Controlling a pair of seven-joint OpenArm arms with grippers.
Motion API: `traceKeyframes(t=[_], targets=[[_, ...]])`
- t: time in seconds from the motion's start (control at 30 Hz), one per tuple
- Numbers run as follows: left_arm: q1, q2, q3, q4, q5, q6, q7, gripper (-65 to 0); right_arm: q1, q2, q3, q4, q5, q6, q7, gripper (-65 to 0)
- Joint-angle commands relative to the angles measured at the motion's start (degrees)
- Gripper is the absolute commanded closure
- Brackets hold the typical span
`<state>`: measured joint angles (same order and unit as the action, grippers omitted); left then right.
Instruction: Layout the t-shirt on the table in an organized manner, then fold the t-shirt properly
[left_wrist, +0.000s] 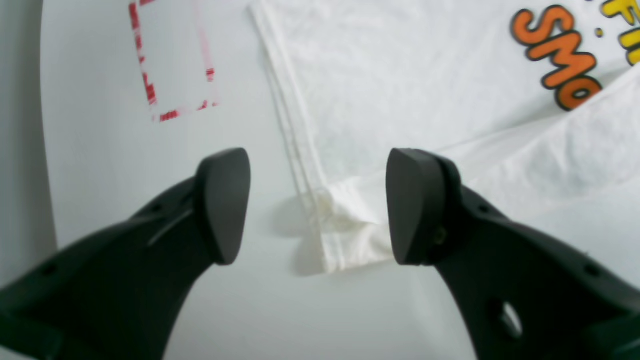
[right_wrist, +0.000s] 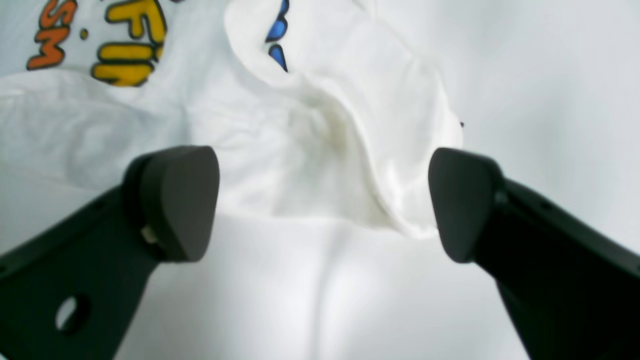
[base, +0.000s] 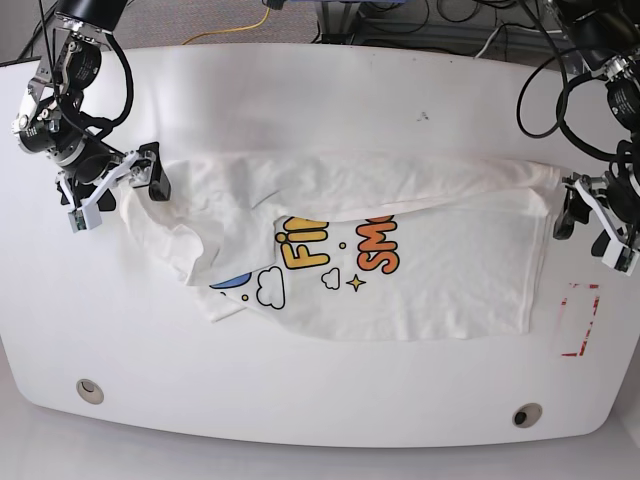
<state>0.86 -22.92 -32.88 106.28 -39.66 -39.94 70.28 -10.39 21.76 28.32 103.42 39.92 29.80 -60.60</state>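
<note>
T-shirt half-folded on white desk, both hands released.

Desk (base: 320, 100) carries the t-shirt (base: 440, 290) across its middle, top edge folded down over the print, one sleeve end bunched. Red tape rectangle (base: 580, 320) near hem side. Left hand (left_wrist: 317, 205) part open at a hem corner, gripping nothing; right hand (right_wrist: 322, 202) spread wide by bunched sleeve, gripping nothing.

bright, even overhead light washes the white table (base: 320, 100) pale, with mild glare above the t-shirt (base: 440, 290). both wrist views are soft, near fingertips (left_wrist: 225, 205) blurred; a faint shadow lies beside the shirt's corner.
</note>
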Motion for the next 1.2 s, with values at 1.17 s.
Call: traceKeyframes(t=[1.17], targets=[[7.0,-3.15,-1.62,0.84,7.44,-0.06,-8.87,-40.1,5.34,-1.23,-1.46,-27.06,-17.64,10.2,22.49,-45.0]])
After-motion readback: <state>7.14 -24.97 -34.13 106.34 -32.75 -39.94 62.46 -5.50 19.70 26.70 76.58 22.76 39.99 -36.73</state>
